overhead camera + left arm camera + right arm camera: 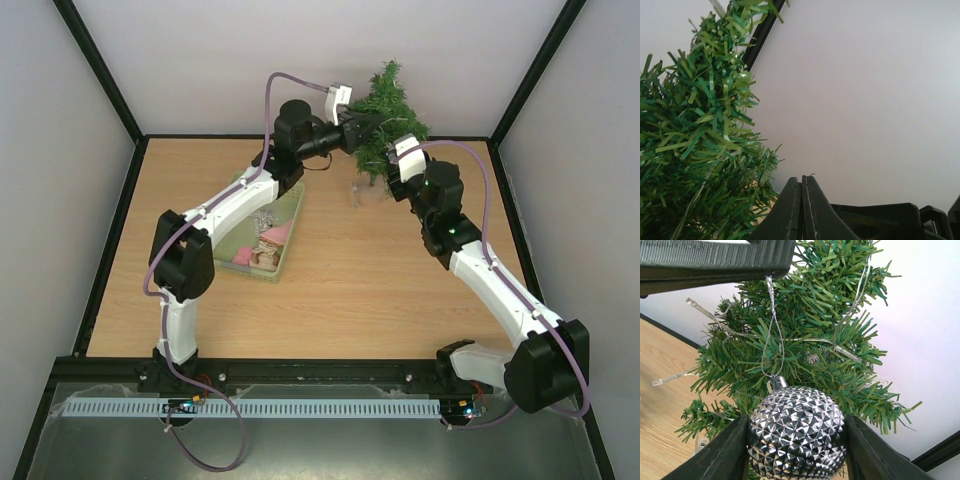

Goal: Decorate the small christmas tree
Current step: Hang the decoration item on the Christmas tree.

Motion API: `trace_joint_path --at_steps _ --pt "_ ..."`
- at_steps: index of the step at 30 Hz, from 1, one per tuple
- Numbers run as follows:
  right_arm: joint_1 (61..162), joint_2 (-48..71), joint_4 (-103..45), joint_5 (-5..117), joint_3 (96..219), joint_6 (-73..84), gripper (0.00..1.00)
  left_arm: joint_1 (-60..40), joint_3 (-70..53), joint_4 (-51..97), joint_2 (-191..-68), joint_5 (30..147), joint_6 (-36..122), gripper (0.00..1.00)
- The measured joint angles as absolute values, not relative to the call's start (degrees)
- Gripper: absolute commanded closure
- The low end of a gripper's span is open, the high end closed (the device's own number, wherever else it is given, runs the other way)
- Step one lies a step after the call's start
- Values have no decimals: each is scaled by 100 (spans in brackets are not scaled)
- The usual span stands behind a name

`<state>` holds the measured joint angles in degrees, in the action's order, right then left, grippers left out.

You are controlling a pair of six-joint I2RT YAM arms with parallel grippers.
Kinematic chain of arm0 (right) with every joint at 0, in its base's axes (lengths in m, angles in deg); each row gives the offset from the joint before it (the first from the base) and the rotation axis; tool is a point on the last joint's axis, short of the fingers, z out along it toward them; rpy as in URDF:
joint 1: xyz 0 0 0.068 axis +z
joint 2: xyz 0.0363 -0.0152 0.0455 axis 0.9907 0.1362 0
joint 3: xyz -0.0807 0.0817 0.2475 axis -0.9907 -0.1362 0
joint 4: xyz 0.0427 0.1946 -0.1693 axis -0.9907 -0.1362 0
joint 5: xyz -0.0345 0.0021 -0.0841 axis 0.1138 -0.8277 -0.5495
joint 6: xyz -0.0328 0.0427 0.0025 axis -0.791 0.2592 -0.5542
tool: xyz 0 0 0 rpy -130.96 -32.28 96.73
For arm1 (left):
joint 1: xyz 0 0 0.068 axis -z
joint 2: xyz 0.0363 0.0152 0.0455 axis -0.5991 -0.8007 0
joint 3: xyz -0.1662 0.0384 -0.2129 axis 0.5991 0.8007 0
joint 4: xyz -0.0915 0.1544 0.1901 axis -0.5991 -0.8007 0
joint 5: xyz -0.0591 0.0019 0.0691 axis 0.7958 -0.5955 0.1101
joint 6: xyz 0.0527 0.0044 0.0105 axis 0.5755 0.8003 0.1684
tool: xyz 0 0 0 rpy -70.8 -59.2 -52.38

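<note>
Right claw (796, 424) grasping faceted silver bauble (797, 440) right beside the small christmas tree (386, 118). Left claw (801, 182) clenched on its silver hanging loop (771, 335), far end of worktop (340, 300).

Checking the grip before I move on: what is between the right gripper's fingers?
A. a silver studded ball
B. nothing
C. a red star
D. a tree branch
A: the right wrist view shows a silver studded ball held in the right gripper, one finger on each side of it, in front of the tree.
</note>
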<state>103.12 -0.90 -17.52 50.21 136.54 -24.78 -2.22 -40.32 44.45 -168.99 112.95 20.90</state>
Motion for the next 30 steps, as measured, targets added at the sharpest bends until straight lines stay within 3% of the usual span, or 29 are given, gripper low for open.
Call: trace_joint_path --at_steps 30 --pt "10188 79 -1658 4997 13654 -2473 60 -261 -4235 4211 -17214 11269 2307 98"
